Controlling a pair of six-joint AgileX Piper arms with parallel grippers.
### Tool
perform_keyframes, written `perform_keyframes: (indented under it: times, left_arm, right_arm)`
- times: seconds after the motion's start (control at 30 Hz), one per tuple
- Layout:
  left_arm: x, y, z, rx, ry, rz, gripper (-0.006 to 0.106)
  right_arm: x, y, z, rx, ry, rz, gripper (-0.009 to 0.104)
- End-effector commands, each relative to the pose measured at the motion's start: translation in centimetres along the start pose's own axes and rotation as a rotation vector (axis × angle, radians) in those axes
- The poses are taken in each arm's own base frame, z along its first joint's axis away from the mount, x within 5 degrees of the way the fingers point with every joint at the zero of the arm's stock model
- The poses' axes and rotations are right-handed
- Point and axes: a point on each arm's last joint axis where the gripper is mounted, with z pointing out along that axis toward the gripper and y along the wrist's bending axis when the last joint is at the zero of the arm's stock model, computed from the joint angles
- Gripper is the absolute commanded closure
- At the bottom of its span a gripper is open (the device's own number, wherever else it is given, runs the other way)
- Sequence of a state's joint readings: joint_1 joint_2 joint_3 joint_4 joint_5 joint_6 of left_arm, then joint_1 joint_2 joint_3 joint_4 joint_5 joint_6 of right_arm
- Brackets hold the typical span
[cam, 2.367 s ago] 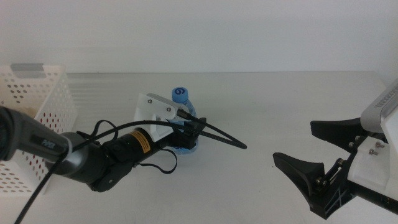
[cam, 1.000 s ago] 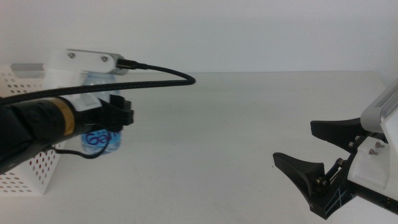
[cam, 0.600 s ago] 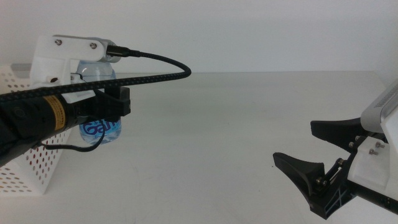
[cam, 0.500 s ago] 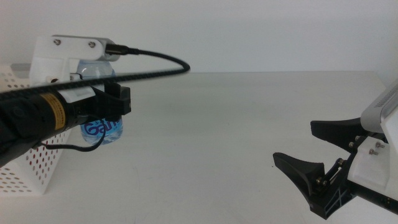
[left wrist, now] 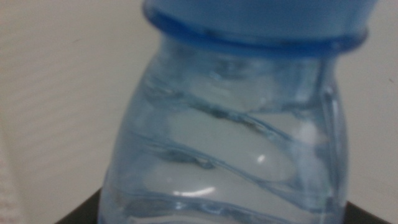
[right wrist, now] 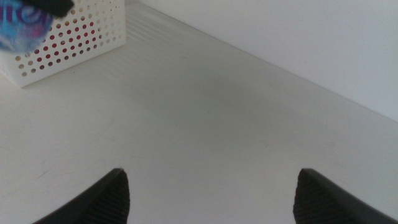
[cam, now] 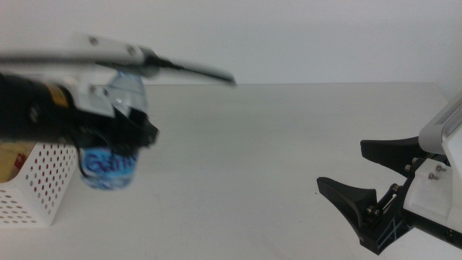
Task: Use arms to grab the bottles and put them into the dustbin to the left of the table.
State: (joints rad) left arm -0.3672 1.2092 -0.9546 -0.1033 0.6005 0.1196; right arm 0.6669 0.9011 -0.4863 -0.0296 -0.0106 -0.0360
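Observation:
The clear water bottle (cam: 112, 155), with its blue label and blue cap (left wrist: 249, 18), hangs in the air by the right front corner of the white perforated dustbin (cam: 40, 191). My left gripper (cam: 124, 133) is shut on its body and is blurred by motion. In the left wrist view the bottle (left wrist: 230, 137) fills the picture, with dark jaws at its sides. My right gripper (cam: 343, 166) waits open and holding nothing at the table's right front. The right wrist view shows the right gripper (right wrist: 214, 196) over bare table (right wrist: 205, 118), with the dustbin (right wrist: 71, 37) and the bottle's label (right wrist: 25, 18) far off.
Something red and yellow (cam: 14, 155) lies inside the dustbin. A thick black cable (cam: 191, 70) sticks out to the right above the left gripper. The white table (cam: 253, 144) stretches between the two arms.
The left gripper took the bottle from mid-table, lifted it and carried it left to the dustbin. In the last half second it came nearer the front and blurred. The right arm has not moved.

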Motion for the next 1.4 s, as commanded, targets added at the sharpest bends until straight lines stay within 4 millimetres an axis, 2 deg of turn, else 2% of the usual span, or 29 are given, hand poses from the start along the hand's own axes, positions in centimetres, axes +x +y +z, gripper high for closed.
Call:
perform_keyframes:
  times: [0.0, 0.43, 0.63, 0.77, 1.03, 1.1, 1.37]
  left_arm:
    - [-2.7, 1.4, -2.2, -0.029, -0.120, -0.028, 0.105]
    - [-4.3, 12.1, -4.0, -0.233, 0.076, -0.204, 0.105]
    - [-4.9, 16.9, -3.2, -0.238, 0.165, -0.298, 0.105]
    - [-4.4, 19.6, -2.3, -0.220, 0.257, -0.317, 0.105]
    - [-2.6, 23.7, 0.4, -0.217, 0.340, -0.340, 0.105]
    - [-1.9, 24.7, 1.7, -0.222, 0.357, -0.354, 0.105]
    - [-0.1, 25.8, 5.3, -0.160, 0.422, -0.406, 0.105]
  right_arm:
    - [-1.5, -0.1, -0.3, 0.006, -0.102, -0.016, 0.008]
    - [-1.5, -0.1, -0.3, 0.006, -0.102, -0.016, 0.008]
    - [-1.5, -0.1, -0.3, 0.006, -0.102, -0.016, 0.008]
    - [-1.5, -0.1, -0.3, 0.006, -0.102, -0.016, 0.008]
    - [-1.5, -0.1, -0.3, 0.006, -0.102, -0.016, 0.008]
    - [-1.5, -0.1, -0.3, 0.006, -0.102, -0.016, 0.008]
    - [-1.5, -0.1, -0.3, 0.006, -0.102, -0.016, 0.008]
